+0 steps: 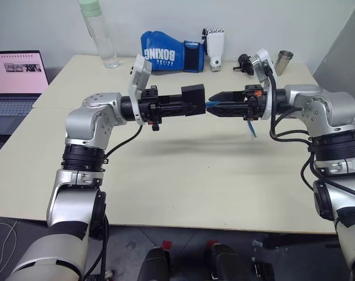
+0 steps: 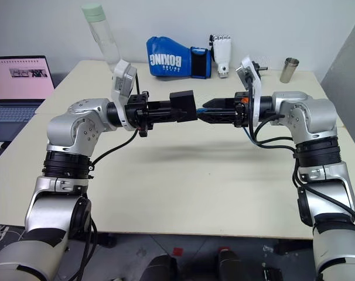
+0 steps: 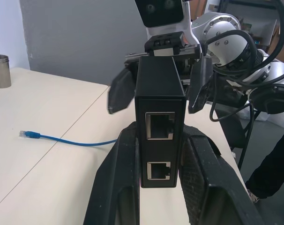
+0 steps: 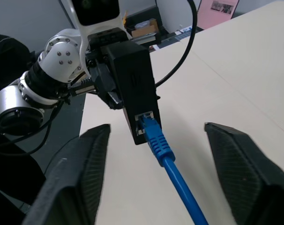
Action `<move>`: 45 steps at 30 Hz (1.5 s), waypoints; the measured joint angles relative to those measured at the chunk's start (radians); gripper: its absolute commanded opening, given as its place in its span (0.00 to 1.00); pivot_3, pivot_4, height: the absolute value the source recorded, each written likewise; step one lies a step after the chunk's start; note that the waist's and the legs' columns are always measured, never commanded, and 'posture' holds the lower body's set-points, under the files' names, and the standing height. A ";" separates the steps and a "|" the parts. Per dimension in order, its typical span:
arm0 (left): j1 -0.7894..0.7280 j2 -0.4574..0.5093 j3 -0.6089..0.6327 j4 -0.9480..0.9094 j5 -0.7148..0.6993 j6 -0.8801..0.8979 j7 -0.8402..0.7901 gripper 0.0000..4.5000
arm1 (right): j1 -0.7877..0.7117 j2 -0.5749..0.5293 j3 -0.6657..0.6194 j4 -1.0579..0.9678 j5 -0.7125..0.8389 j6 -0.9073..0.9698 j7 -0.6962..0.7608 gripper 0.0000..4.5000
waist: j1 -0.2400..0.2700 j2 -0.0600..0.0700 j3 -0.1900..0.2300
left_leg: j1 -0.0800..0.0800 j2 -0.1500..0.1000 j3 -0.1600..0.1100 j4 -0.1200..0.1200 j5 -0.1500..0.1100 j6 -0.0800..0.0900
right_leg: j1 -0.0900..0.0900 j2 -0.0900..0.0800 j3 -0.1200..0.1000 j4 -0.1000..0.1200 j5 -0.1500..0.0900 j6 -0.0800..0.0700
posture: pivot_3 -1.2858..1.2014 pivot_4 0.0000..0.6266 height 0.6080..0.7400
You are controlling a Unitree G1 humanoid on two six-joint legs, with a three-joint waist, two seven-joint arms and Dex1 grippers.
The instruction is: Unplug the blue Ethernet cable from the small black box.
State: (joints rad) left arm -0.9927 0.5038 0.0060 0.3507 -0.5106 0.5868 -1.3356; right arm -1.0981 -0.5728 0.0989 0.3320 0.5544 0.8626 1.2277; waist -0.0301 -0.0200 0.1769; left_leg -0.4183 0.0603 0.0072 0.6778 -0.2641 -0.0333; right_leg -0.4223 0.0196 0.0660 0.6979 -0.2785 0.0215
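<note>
Above the table (image 1: 183, 175), both arms level — grippers facing, left gripper (image 1: 192, 104) clamping small black box (image 1: 195, 95).

Readable text: "BOXING" in white capitals on blue boxing glove (image 2: 176, 57) at far edge of my table; smaller line beneath it illegible. Laptop screen (image 1: 16, 71) text too small to read.

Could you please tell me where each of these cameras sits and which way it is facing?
Left and right eye views: head cameras, looking forward and down over both arms and the table.
Left wrist view: along the left gripper, shut on the small black box, facing the right arm.
Right wrist view: between the right gripper fingers, facing the box's port and the blue Ethernet cable.
All share the box.
</note>
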 measured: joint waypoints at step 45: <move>0.000 0.005 -0.019 -0.016 0.004 0.016 -0.009 0.17 | -0.021 0.010 0.000 0.045 -0.025 0.035 0.067 0.31 | 0.000 0.000 0.000 | 0.000 0.000 0.000 0.000 0.000 0.000 | 0.000 0.000 0.000 0.000 0.000 0.000 | 0.52 0.24 1.00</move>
State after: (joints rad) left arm -0.9923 0.5087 -0.0134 0.3348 -0.5064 0.6026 -1.3447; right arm -1.1194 -0.5628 0.0986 0.3767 0.5292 0.8973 1.2949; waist -0.0303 -0.0199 0.1770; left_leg -0.4183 0.0602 0.0067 0.6778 -0.2641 -0.0333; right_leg -0.4222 0.0197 0.0657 0.6978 -0.2786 0.0215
